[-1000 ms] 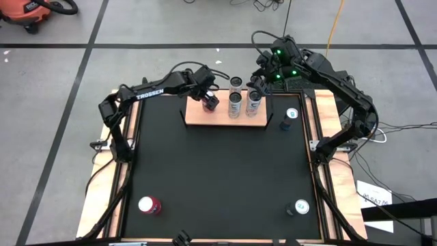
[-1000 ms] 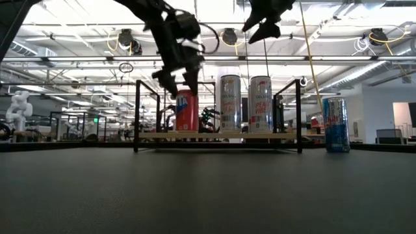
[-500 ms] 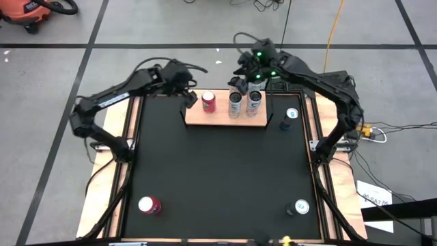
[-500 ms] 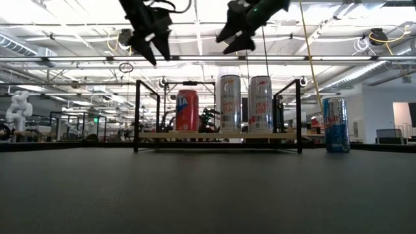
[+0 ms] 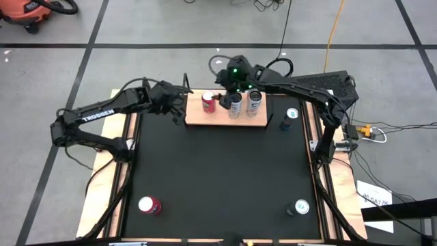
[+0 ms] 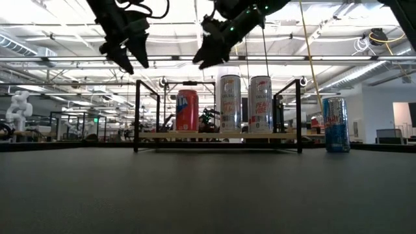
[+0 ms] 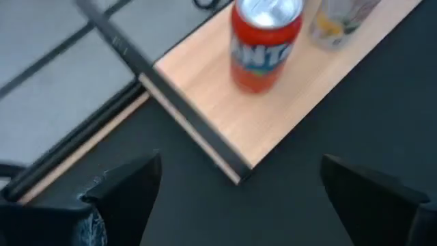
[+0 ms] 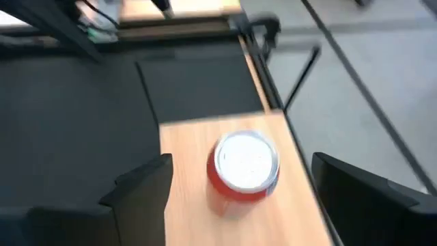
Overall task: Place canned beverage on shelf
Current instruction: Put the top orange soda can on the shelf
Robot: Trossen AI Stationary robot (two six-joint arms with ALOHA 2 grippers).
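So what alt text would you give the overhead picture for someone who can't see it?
A red can and two silver cans stand on a small wooden shelf at a black table's far edge. The left claw, open, is beside the shelf; the right claw, open, is above the red can.

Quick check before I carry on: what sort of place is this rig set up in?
Probably a robotics lab or workshop in a big industrial hall. The low view shows exposed ceiling trusses and a white robot figure; the high view shows a grey floor with marked lines and an orange shop vacuum.
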